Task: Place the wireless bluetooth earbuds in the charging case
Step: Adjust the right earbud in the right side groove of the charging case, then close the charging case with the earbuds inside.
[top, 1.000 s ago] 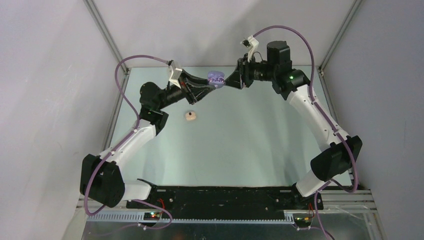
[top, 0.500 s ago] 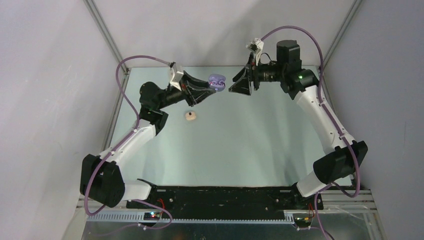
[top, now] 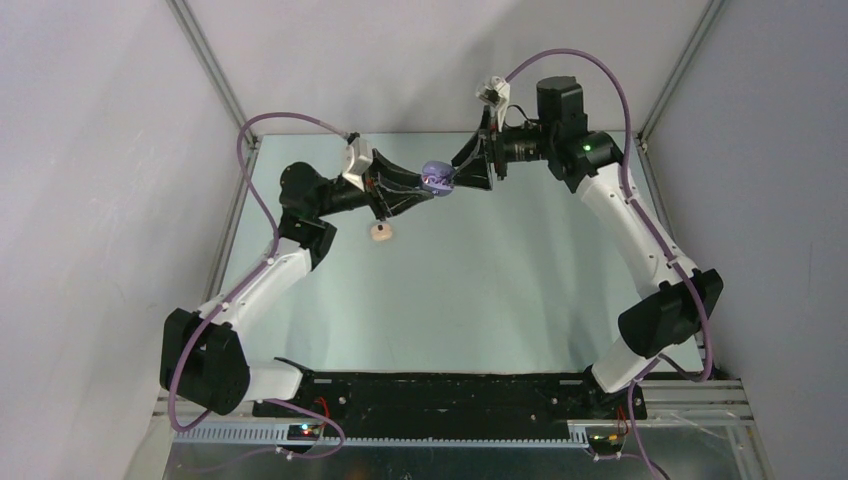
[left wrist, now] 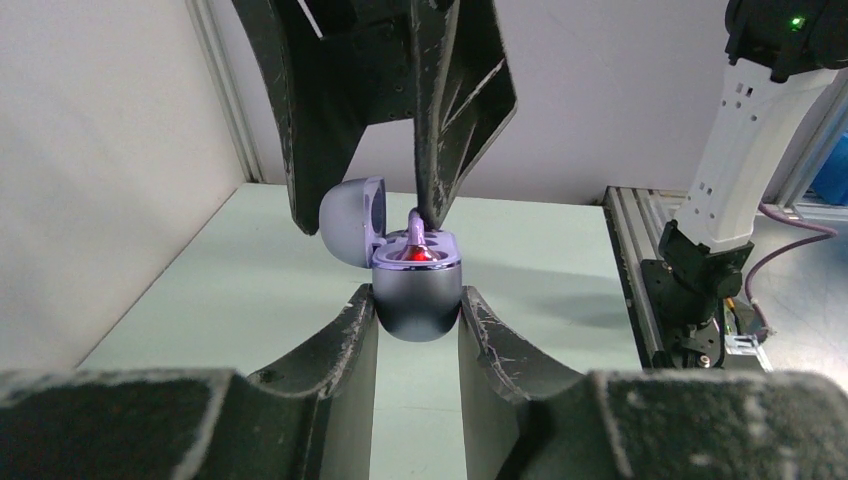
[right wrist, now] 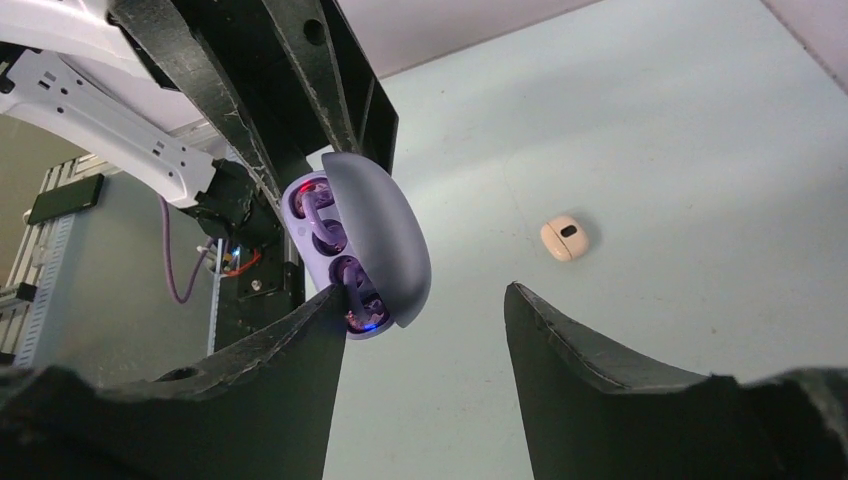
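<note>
Now right tool (right wrist: 422,290) — open — back at the purple case (left wrist: 415,300).

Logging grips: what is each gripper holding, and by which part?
Left gripper holds the open purple pebble-shaped charging case by the sides of its lower shell. Right gripper is open, holding nothing.

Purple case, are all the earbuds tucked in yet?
Done: both purple earbuds sit in the open purple case. In hand: the left hand grips the case in the air; the open right hand is at its lid. Left: the lid is not shut, and a cream piece lies on the table.
</note>
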Controlling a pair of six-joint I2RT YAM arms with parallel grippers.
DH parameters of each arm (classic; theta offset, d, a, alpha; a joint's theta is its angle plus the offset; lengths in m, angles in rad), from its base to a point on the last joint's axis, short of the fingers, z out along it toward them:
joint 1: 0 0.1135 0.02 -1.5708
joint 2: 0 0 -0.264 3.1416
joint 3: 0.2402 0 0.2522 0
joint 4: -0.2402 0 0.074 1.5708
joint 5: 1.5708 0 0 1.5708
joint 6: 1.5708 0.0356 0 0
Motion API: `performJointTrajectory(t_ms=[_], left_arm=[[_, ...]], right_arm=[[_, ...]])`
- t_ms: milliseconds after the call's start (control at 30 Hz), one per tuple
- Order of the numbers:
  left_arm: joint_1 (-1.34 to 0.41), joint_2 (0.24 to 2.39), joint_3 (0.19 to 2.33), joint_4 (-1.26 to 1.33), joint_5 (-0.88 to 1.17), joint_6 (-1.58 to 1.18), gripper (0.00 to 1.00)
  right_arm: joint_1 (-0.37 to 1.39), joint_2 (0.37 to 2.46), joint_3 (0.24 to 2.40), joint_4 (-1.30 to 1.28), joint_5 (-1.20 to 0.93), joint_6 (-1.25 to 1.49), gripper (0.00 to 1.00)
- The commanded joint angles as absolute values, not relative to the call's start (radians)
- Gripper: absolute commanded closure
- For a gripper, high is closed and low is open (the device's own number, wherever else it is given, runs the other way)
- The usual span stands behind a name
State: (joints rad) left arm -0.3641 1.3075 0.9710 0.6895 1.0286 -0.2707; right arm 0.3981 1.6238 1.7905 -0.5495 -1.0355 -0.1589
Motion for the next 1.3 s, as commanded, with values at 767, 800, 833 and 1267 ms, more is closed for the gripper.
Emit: performJointTrajectory(t_ms=[767,800,833,1267], left_arm=[[-0.360,1.325,1.002,0.705,0.916,-0.344,1.00],[-0.359,1.333,1.004,0.699,0.890,-0.361,1.00],[-0.357,1.344,1.007,0.681,0.838,-0.398,1.00],[-0.357,1.578,0.968,0.638,0.790,-0.591,1.00]], right_arm=[[0.449,1.579,1.812,-0.600,-1.191,-0.265,0.24],[0.465,1.559,1.809,-0.629,-1.149,-0.310,0.24],[0.477,1.545,1.795,-0.648,-1.064,-0.332,0.25],[0.442,1.051,1.188,-0.389,-0.337,-0.386,0.18]])
